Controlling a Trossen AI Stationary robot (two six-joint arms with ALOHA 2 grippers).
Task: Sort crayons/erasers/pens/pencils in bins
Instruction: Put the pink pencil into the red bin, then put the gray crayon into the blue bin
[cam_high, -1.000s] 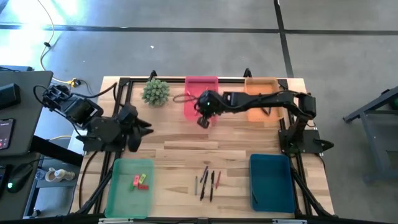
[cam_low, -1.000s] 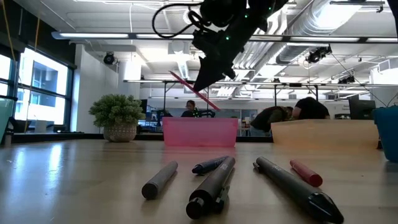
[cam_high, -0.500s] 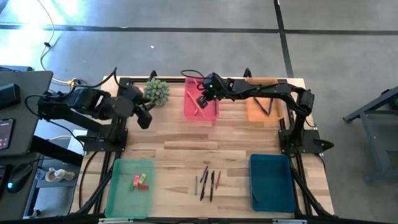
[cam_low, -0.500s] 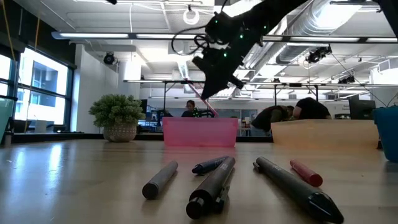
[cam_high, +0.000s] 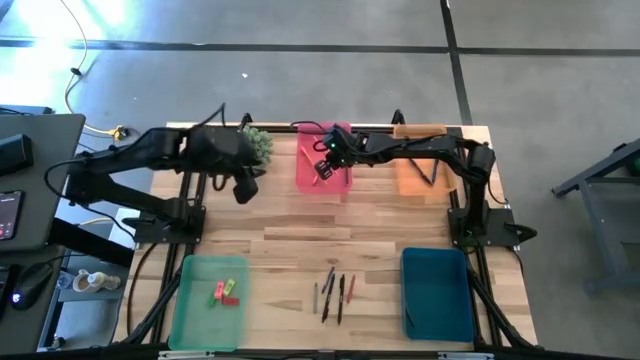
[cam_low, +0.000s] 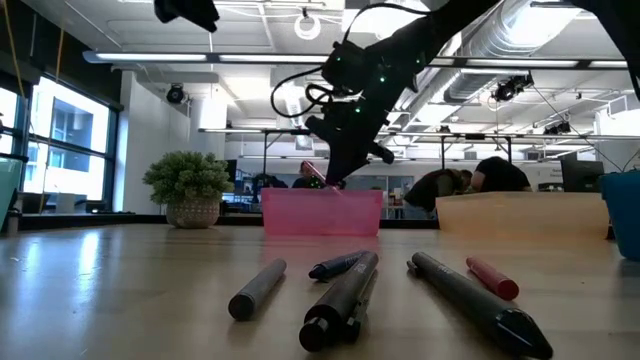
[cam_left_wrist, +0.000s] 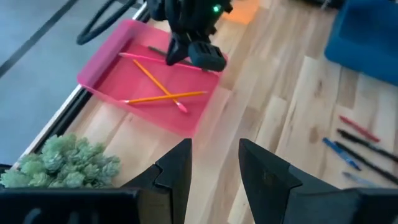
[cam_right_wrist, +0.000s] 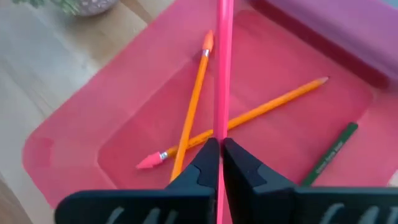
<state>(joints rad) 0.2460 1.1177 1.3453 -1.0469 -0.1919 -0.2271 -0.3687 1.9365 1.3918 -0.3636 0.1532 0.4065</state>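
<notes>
Overhead, table clutter blurs, yet the right wrist view shows the right tool (cam_right_wrist: 221, 149) clenching a pink pencil (cam_right_wrist: 223, 68) above the pink bin (cam_right_wrist: 68, 149).

A pink pencil (cam_right_wrist: 224, 68) hangs over the pink bin (cam_high: 308, 172) (two orange pencils (cam_right_wrist: 261, 112) and a green pencil (cam_right_wrist: 329, 154) inside) on the pale wood-striped surface (cam_high: 290, 240).

The right arm stretches across the far side of the table, its right gripper (cam_high: 324, 168) angled down with fingers pinched tight. The left arm reaches inward, left gripper (cam_left_wrist: 214, 163) raised, its fingers apparently parted around nothing.
</notes>
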